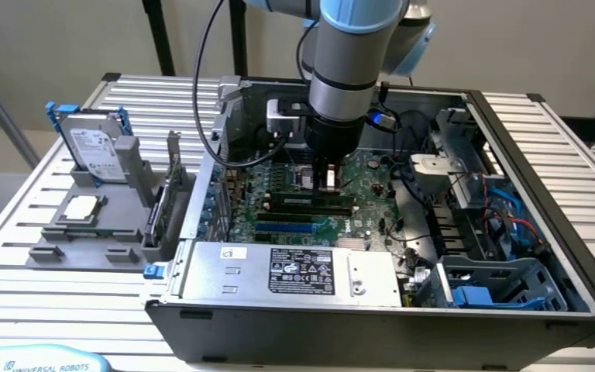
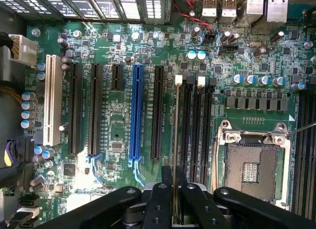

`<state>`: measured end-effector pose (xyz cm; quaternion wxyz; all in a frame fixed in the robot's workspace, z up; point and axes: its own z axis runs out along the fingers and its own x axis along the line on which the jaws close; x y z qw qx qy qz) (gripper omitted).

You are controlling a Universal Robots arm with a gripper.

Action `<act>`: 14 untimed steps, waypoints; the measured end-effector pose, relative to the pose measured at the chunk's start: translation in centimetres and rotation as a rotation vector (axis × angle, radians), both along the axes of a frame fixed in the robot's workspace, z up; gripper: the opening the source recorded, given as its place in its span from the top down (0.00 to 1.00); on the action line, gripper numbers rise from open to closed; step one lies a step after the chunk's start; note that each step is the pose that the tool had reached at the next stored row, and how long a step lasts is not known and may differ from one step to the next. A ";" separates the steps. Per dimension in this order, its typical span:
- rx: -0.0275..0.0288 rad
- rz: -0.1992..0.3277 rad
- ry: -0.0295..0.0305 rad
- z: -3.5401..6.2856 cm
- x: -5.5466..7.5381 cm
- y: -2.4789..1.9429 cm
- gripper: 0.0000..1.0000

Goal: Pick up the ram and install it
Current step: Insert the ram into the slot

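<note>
Here the end effector (image 2: 174, 202) pinched the thin, stiff, breakable ram (image 2: 175, 140) by its top edge, over the memory slot (image 2: 186, 135) at 12 o'clock.

— What is found around the gripper (image 2: 174, 202) above the motherboard (image 2: 118, 130)?

— The ram (image 2: 175, 140), clamped edge-on, is flanked closely by black memory slots (image 2: 197, 125) and the blue slot (image 2: 136, 115).

— And at the case's edges?

— Room is narrowed by the power supply (image 1: 287, 270) in front and by cables (image 1: 463, 209) toward the exterior view's right.
</note>
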<state>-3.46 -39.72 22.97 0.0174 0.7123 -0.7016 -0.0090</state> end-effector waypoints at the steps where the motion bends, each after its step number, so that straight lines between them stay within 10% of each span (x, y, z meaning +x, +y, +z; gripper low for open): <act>1: 0.0000 -0.001 0.0000 -0.02 0.0 0.02 0.86; 14: -0.0006 -0.006 -0.0010 -0.28 -0.1 0.30 0.86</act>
